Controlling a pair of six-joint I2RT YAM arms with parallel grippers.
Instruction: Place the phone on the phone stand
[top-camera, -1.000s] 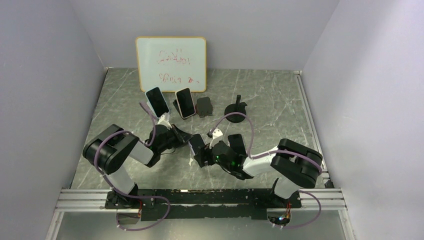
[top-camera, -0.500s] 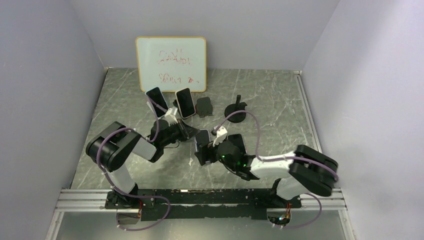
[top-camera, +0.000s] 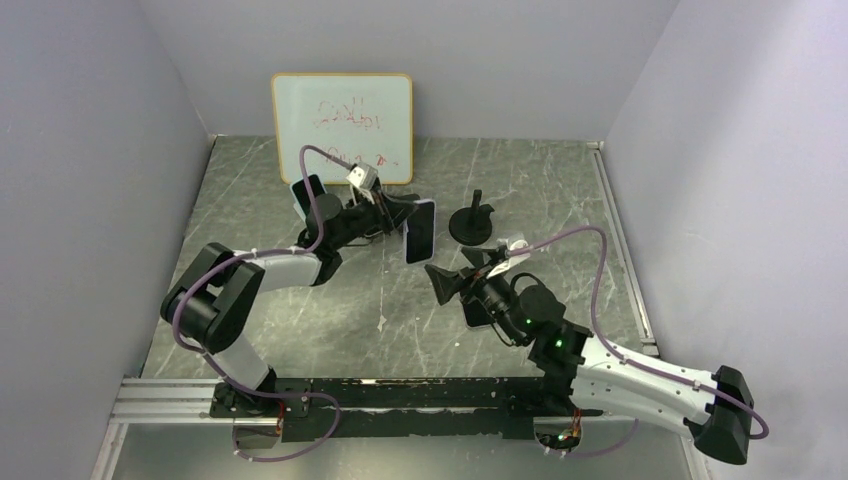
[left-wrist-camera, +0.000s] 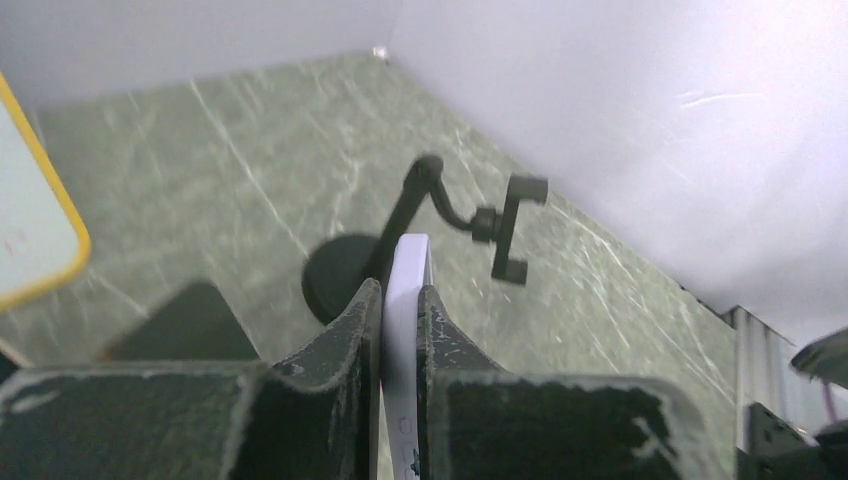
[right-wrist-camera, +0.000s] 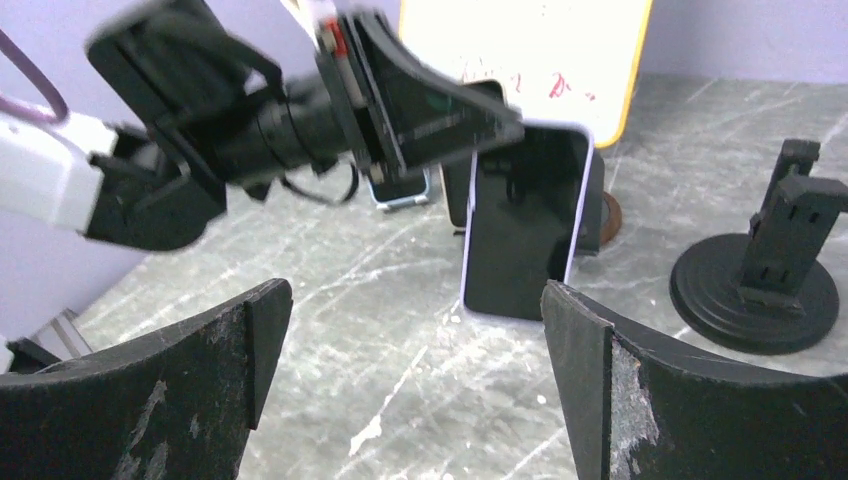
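Observation:
A white-edged phone (top-camera: 421, 233) with a dark screen hangs upright in my left gripper (top-camera: 404, 222), which is shut on its top edge, just above the table. In the left wrist view the phone's edge (left-wrist-camera: 408, 290) sits between the two fingers. The black phone stand (top-camera: 473, 221), a round base with a bent arm and clamp, stands just right of the phone and is empty; its clamp (left-wrist-camera: 510, 240) shows ahead. My right gripper (top-camera: 452, 284) is open and empty, near side of the phone (right-wrist-camera: 524, 222), facing it and the stand (right-wrist-camera: 768, 272).
A whiteboard (top-camera: 342, 125) leans on the back wall. Another phone (top-camera: 306, 193) rests on a holder left of my left gripper, and a dark holder (left-wrist-camera: 185, 325) sits near it. Grey walls close in left, right and back.
My left gripper has lifted the phone from the table's middle and carried it back and right, next to the stand. My right gripper has risen and is open.

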